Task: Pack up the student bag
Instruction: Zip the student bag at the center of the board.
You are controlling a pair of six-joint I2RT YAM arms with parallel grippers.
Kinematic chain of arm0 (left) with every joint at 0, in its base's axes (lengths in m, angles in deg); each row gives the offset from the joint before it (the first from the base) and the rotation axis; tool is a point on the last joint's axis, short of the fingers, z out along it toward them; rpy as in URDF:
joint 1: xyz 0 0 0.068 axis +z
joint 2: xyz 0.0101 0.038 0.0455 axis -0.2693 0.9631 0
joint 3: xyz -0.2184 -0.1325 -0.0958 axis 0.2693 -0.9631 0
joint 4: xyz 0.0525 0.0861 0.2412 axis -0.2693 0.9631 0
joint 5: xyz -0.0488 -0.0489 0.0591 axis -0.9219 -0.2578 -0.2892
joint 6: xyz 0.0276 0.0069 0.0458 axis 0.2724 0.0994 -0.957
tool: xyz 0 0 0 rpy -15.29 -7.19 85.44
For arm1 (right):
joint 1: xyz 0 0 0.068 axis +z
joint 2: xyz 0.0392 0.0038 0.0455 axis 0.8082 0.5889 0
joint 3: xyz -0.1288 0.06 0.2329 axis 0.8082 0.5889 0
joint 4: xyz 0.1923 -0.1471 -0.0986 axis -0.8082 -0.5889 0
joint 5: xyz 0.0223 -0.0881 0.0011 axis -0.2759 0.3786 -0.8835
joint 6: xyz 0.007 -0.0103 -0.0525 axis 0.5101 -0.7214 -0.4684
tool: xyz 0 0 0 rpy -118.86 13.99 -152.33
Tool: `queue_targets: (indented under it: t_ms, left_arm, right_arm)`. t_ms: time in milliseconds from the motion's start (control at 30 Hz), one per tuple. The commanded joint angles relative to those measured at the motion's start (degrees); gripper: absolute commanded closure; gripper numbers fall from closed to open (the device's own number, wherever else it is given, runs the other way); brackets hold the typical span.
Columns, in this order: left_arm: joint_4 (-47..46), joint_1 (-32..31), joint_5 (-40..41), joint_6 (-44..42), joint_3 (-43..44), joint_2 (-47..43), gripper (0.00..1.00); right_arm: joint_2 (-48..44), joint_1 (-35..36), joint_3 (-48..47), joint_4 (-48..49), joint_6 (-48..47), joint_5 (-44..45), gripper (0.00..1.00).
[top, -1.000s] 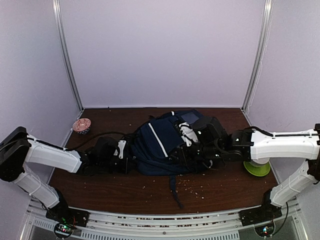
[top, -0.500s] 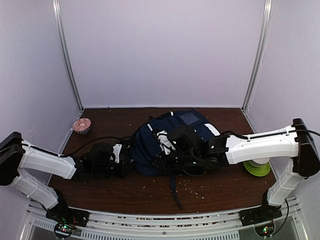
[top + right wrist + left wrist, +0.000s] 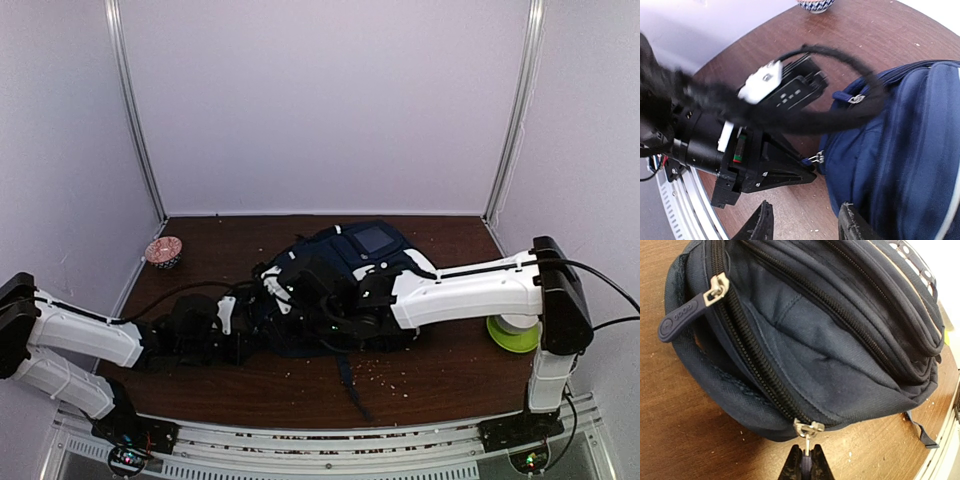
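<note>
The student bag, navy with white stripes, lies on its side mid-table; it also fills the left wrist view and the right side of the right wrist view. My left gripper is shut on a metal zipper pull at the bag's near edge; it shows at the bag's left end in the top view. A second zipper with a navy rubber tab sits further along the same zipper track. My right gripper is open and empty, hovering above the table beside the bag's left end.
A patterned bowl stands at the back left. A green dish with a white object sits at the right edge. A loose black strap trails toward the front. Crumbs lie scattered on the brown table.
My right arm has swept left across the bag, from its right side to its left end. My left gripper has drawn back slightly left, and the bag has shifted with it.
</note>
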Motion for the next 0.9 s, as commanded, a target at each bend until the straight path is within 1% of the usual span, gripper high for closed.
queue_targets:
  t_ms: [0,67,167,300,433,633,700,767,867]
  left_arm:
    - [2.5,-0.2,1.5,1.0,-1.9,-1.8,1.0]
    - [2.8,-0.2,1.6,1.0,-1.9,-2.3,1.0]
    - [3.2,-0.2,1.7,0.9,-1.8,-2.8,1.0]
    - [3.5,-0.2,1.7,1.0,-1.7,-3.0,1.0]
    - [4.0,-0.2,1.8,1.0,-1.3,-3.2,1.0]
    - [4.1,-0.2,2.0,1.3,-1.2,-3.1,1.0]
    - [3.8,-0.2,1.9,1.4,-1.1,-2.8,1.0]
    - [3.6,-0.2,1.7,1.5,-1.0,-2.4,1.0]
    - [3.7,-0.2,1.6,1.4,-0.3,-2.0,1.0]
  right_arm:
    - [3.8,1.3,-3.3,-5.6,-3.9,3.0,0.56]
    - [5.0,1.4,-3.5,-6.3,-4.1,5.4,0.56]
    - [5.4,1.1,-2.6,-6.4,-3.5,11.3,0.56]
    - [5.6,0.9,-1.8,-5.2,-3.8,15.2,0.54]
    - [6.2,0.7,-1.3,-4.8,-4.4,17.6,0.55]
    - [6.9,0.5,0.3,-4.3,-4.3,17.5,0.57]
    - [6.2,0.5,1.3,-3.5,-4.2,15.9,0.58]
    - [5.8,0.5,2.3,-1.8,-4.7,12.7,0.57]
    - [5.9,0.5,2.9,-1.5,-4.6,10.3,0.56]
